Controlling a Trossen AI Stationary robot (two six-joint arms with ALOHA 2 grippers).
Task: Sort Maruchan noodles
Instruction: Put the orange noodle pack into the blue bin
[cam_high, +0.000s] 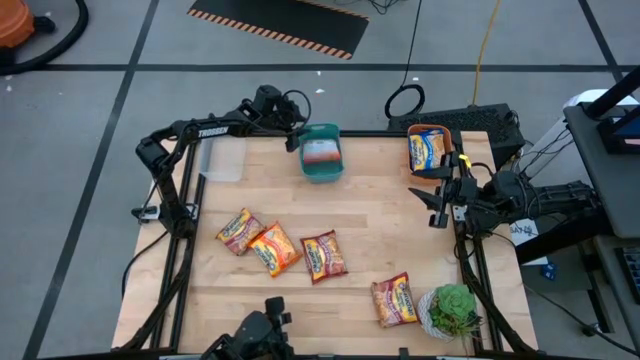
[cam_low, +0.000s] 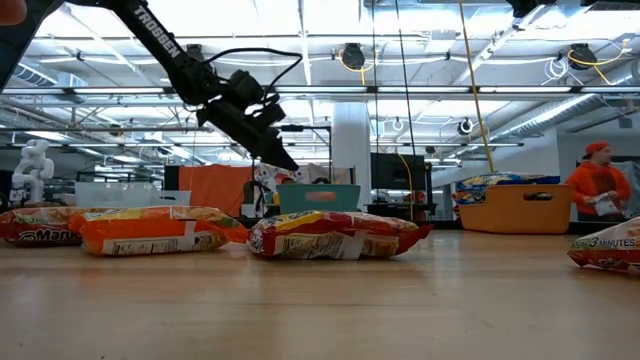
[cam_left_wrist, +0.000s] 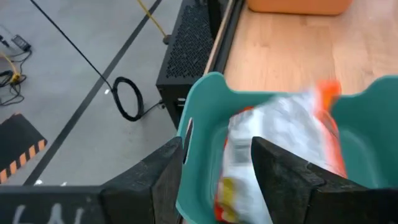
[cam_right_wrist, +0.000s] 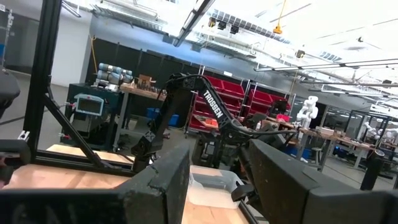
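Hovering over the teal bin (cam_high: 322, 155) at the table's (cam_high: 380, 215) far edge, your left gripper (cam_left_wrist: 217, 168) has its fingers parted with nothing between them; a red-and-white packet (cam_left_wrist: 280, 143) lies in the bin just beyond them. Your right gripper (cam_high: 436, 205) waits near the right edge beside the orange bin (cam_high: 428, 150), which holds a yellow-blue packet (cam_high: 427, 150); its fingers stand apart, empty. Four packets (cam_high: 322, 255) lie loose on the near half of the table, one beside the plant (cam_high: 452, 310).
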